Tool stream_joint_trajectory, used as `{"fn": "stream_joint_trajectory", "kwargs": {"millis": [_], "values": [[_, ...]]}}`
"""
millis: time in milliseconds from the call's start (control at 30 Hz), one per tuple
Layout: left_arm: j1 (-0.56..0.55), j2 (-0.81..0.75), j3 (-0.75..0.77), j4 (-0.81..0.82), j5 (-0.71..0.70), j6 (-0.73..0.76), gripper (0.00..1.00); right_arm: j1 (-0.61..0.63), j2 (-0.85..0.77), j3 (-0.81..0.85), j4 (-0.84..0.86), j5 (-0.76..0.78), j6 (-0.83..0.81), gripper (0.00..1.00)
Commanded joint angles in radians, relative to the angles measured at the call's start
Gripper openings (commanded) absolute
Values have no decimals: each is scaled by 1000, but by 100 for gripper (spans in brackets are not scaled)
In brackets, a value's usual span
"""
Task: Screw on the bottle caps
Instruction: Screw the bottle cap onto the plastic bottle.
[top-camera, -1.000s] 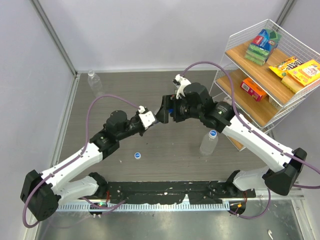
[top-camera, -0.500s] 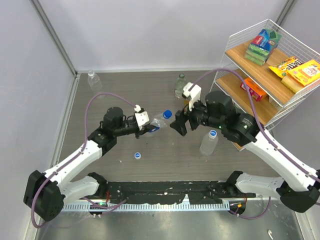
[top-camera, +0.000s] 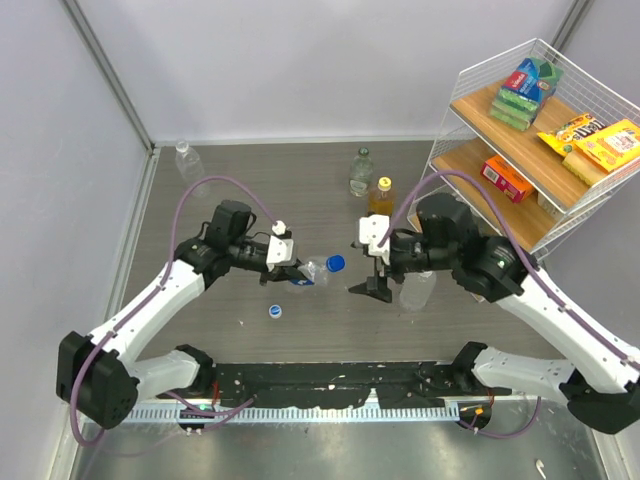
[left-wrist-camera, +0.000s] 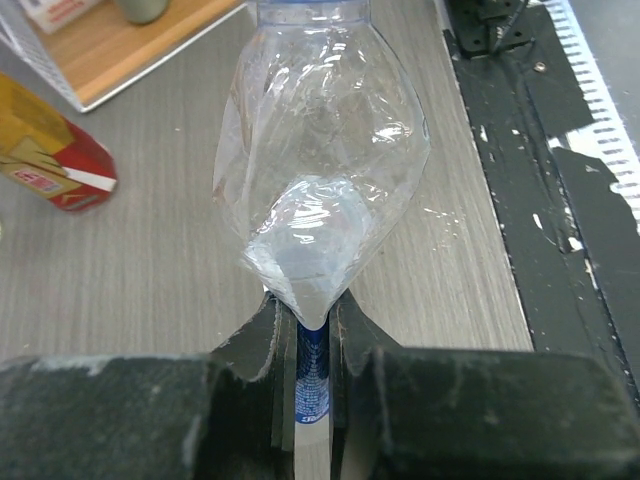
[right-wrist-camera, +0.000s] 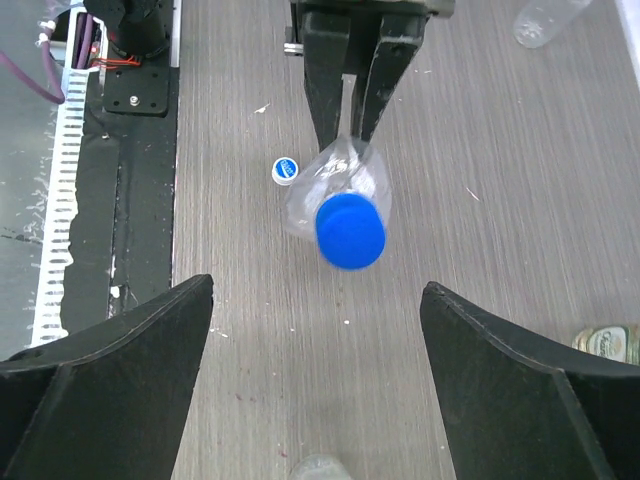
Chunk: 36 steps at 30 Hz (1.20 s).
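Left hand: my left gripper (top-camera: 291, 274) is nipped narrow onto the base of the held bottle (top-camera: 312, 270), a clear one carried on its side, off the table (top-camera: 230, 190).
Why held so: gripped by the base, the neck is free and points to 3 o'clock, straight at my other hand. I judge this keeps the body from spinning while the cap end is worked.
Right hand: my right gripper (top-camera: 372, 283) is spread wide and holds nothing. It waits at 3 o'clock of the neck, apart from it.
Blue cap: the blue cap (right-wrist-camera: 350, 230) sits on the neck of the held bottle. How tight it is I cannot tell.
Loose cap: the loose cap (top-camera: 273, 311), white with a blue middle, lies on the table at 7 o'clock of the held bottle.
Other bottles: the amber bottle (top-camera: 382, 195) and the back bottle (top-camera: 360, 172) stand at 12 o'clock of my right hand. The corner bottle (top-camera: 183, 158) is well away at 10 o'clock. The near bottle (top-camera: 415, 290) is just beside my right hand at 3 o'clock, its top hidden under my arm.
Left wrist alone shows: the base is crushed to a thin fold between my fingers (left-wrist-camera: 262, 340). The cap is out of that frame.
Right wrist alone shows: the cap end-on, roughly between my spread fingers (right-wrist-camera: 110, 380), but lower than my right hand.
Risk, as I judge: so thin a pinch may let the bottle twist if the cap is turned hard.
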Motion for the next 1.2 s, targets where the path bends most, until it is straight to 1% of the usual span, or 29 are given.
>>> {"fn": "stream_joint_trajectory", "kwargs": {"millis": [0, 133, 333, 433, 700, 767, 833, 933, 1033, 1100, 1167], "values": [[4, 23, 58, -111, 88, 93, 0, 2, 95, 87, -3, -69, -55, 88], [4, 23, 59, -111, 91, 93, 0, 0, 143, 118, 1, -59, -45, 83], [4, 39, 68, -101, 88, 73, 0, 2, 149, 101, 24, -54, -17, 77], [4, 52, 78, -96, 93, 65, 0, 2, 150, 92, 52, -29, 4, 76], [4, 70, 81, -65, 94, 35, 0, 2, 163, 89, 46, -32, 12, 71], [4, 72, 79, -44, 91, 12, 0, 3, 166, 83, 44, -31, 12, 70], [4, 73, 79, -15, 87, -20, 0, 2, 170, 80, 40, -32, 17, 67], [4, 72, 75, -4, 93, -20, 0, 2, 173, 76, 44, -29, 20, 64], [4, 72, 73, 2, 93, -25, 0, 2, 172, 76, 46, -28, 24, 64], [4, 70, 75, 4, 91, -31, 1, 2, 172, 73, 50, -23, 29, 61], [4, 70, 73, 2, 91, -30, 1, 2, 173, 75, 52, -26, 30, 56]]}}
